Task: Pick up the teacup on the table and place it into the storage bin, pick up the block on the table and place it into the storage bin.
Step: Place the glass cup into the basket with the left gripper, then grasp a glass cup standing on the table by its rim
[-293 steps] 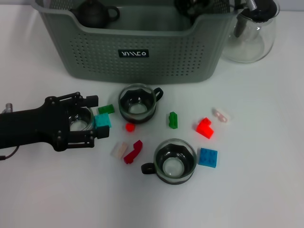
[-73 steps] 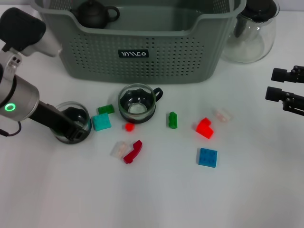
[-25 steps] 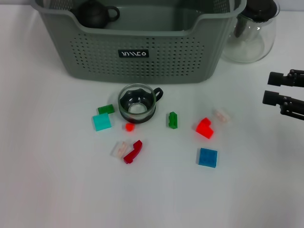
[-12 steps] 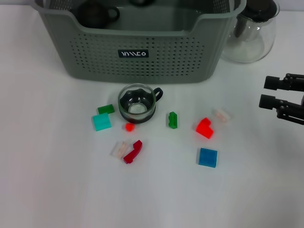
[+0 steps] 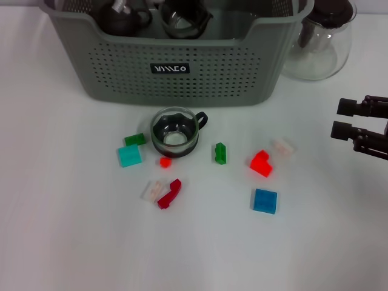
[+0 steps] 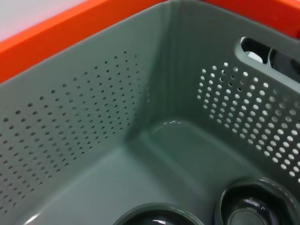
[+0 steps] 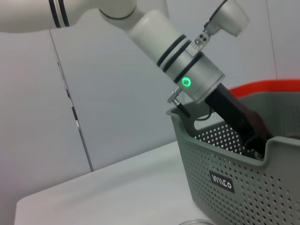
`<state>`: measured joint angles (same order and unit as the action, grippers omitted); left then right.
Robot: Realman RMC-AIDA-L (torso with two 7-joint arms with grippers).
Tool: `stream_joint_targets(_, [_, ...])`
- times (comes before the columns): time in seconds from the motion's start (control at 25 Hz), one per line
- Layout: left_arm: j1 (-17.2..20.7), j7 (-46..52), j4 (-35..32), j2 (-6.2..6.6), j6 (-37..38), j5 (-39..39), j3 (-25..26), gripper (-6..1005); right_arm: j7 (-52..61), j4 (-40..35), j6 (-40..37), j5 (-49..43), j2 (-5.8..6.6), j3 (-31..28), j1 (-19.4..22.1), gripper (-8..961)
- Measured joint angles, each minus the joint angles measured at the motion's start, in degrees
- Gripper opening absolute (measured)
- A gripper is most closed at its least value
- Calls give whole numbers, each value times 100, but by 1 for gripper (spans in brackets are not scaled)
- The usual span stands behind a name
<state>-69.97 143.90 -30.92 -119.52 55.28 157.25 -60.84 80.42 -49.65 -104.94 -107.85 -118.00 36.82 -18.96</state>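
The big grey-green storage bin [image 5: 176, 57] sits at the far side of the white surface [image 5: 73, 242]. Inside it, a glass teacup [image 5: 182, 17] hangs near the top, beside a dark little teapot [image 5: 118, 17]. The left gripper is down inside the bin; from the right wrist view its arm [image 7: 187, 70] reaches over the bin wall, and you cannot tell from the pictures how its jaws stand. The left wrist view looks into the bin, and two dark round cups [image 6: 255, 208] show at the floor of it.

Another teacup [image 5: 176, 130] stands on the surface just in front of the bin, with its handle pointing to the robot's right. Small blocks lie around it: a green block [image 5: 134, 139], a teal block [image 5: 129, 156], a tiny red block [image 5: 165, 162], a dark red block [image 5: 170, 193], a pale block [image 5: 151, 190], a second green block [image 5: 220, 153], a bright red block [image 5: 260, 163], a clear block [image 5: 282, 147] and a blue block [image 5: 265, 200].

The right gripper [image 5: 347, 119] waits above the surface at the right edge, well apart from the blocks. Its jaws are apart and hold nothing. A clear glass pitcher [image 5: 321, 36] stands beside the bin.
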Motion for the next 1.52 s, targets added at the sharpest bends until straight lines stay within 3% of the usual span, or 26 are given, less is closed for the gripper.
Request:
stream_joint_targets(0.28, [16,258,-169,-88,24,240,70,86,0,37,2,1,-1,-31,-3,506])
stream_joint_targets(0.36, [217,262,-791,-130,360,48,235,88,0,37,-1,2,4,-47,-3,506])
stream_joint_targets(0.44, [671,192,-1889,-224,833,-396,482,237,0,37,-1,2,8,-54,-2,506])
stream_joint_targets(0.48, [939,92,-2446,-271,1036,-746,601,311,0,37,0,2,11,-54,-2,506])
stream_joint_targets(0.6, [1837,-519,-3867,-344,1763,-2399,949,365,-6,37,-4,2,14,-59,-2,506])
stream_joint_targets(0.64, [2347,-1008,-4278,-301,2267,-3601,1124,382,-8,38,-1,2,14,-61,-2,506])
stream_joint_targets(0.8, [3265,-2246,-4289,-155,3842,-5974,1771,418,-9,37,-1,1,14,-62,-7,506])
stream_joint_targets(0.92, [3690,-3170,-3875,-110,5259,-6914,2606,419,-9,39,2,1,14,-65,-10,507])
stream_joint_targets(1.04, [4096,-4187,-3780,-189,5764,-6672,2808,420,-9,53,1,1,19,-84,-13,507])
stream_joint_targets(1.16, [4337,-5155,-3707,-376,5662,-5442,2667,421,47,65,-11,0,26,-95,-42,507])
stream_joint_targets(1.28, [4398,-5544,-3558,-490,5313,-4523,2232,421,237,134,-2,0,77,-95,-110,507])
stream_joint_targets(1.52, [4212,-5686,-2802,-512,4235,-3556,1223,423,1149,191,55,-118,253,-157,-272,506])
